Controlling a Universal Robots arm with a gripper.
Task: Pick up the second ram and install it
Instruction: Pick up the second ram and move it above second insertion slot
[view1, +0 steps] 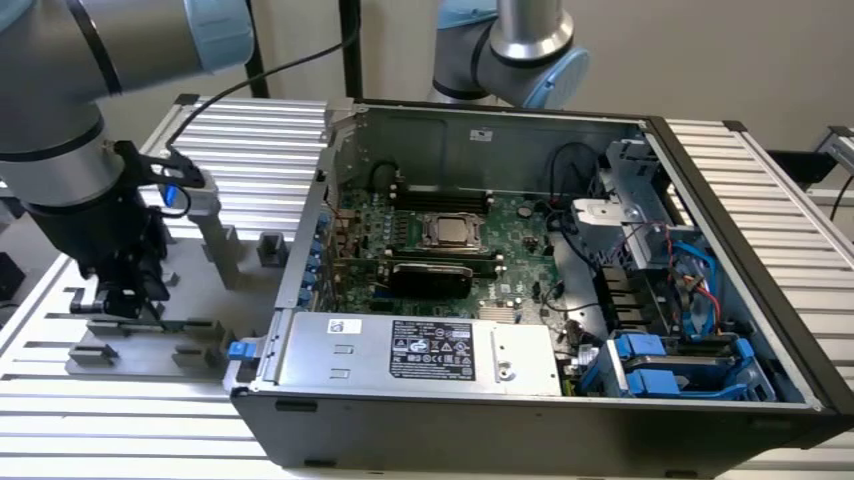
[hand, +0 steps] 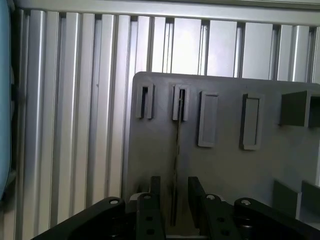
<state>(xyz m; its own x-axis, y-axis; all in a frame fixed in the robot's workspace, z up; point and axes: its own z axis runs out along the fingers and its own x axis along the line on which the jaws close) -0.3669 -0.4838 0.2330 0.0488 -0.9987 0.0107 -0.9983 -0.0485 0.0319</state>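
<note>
The second ram (hand: 176, 135) shows edge-on as a thin stick, standing upright in a slotted holder on the grey fixture plate (hand: 155, 150). My gripper (hand: 174, 184) is open. Its two black fingers (hand: 155, 197) straddle the near end of the ram, with a gap on each side and no contact. In the exterior view my gripper (view1: 123, 296) hangs low over the fixture plate (view1: 147, 345), at the exterior view's left of the open computer case (view1: 534, 400). The motherboard (view1: 514, 280) lies inside, with long black slots (view1: 441, 190) beyond the CPU socket (view1: 454, 232).
Grey fixture blocks (view1: 220, 240) stand upright on the plate between my gripper and the case wall. The plate's neighbouring holder (hand: 145, 101) stands beside the ram. A second robot arm (view1: 514, 50) rises behind the case. Ribbed aluminium table (view1: 240, 140) surrounds everything.
</note>
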